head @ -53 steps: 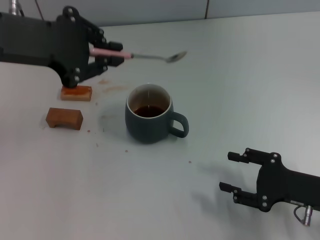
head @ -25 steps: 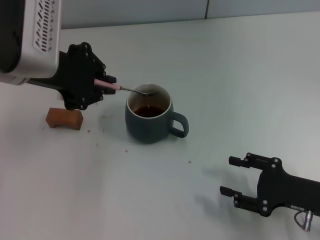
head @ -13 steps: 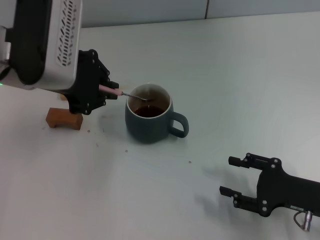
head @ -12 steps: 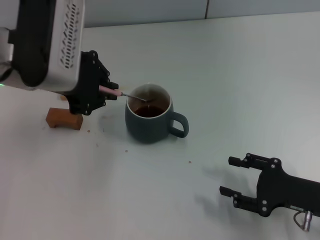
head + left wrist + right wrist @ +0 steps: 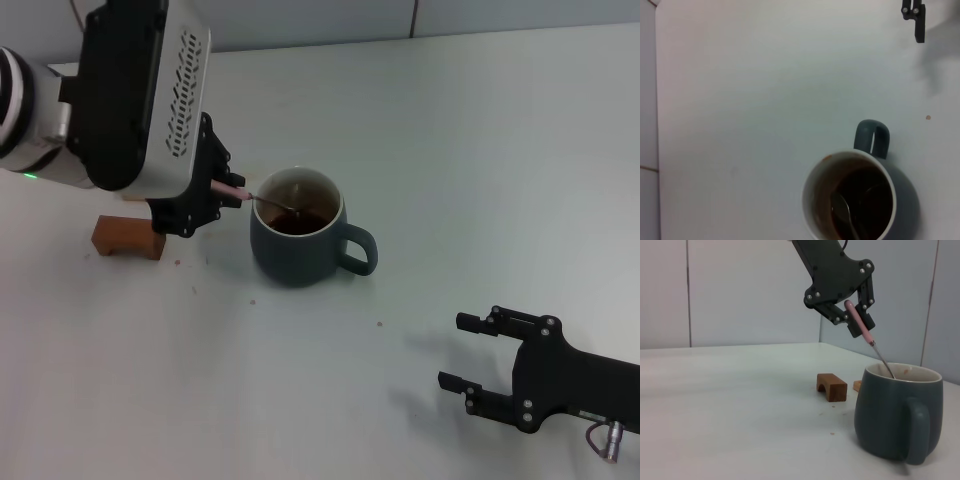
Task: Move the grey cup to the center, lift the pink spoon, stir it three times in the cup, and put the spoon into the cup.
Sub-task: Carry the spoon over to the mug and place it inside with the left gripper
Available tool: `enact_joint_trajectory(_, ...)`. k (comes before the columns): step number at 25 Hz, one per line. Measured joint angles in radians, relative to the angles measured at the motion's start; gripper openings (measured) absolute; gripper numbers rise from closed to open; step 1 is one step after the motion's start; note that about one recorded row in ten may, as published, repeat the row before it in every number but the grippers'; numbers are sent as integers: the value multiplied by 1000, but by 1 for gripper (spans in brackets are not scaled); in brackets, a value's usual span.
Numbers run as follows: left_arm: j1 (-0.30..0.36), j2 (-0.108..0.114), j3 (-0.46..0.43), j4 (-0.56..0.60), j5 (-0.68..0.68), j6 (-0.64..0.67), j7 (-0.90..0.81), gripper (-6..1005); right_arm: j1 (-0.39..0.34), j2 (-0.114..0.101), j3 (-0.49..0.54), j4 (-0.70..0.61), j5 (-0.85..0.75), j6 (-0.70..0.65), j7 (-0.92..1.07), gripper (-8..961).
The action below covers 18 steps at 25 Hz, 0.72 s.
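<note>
Head view: my left gripper (image 5: 222, 192) pinches the pink spoon (image 5: 262, 199) by its handle, angled so the bowl dips into the grey cup (image 5: 298, 240) mid-table for stirring; left wrist confirms bowl in cup; right gripper (image 5: 478, 356) open, parked near front-right corner.
</note>
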Motion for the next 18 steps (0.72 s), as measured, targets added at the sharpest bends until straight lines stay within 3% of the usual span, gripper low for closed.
enact_joint_trajectory(18,8,0,35,35,-6,22,-10,152,-1,0,0,0,1,1,0,667)
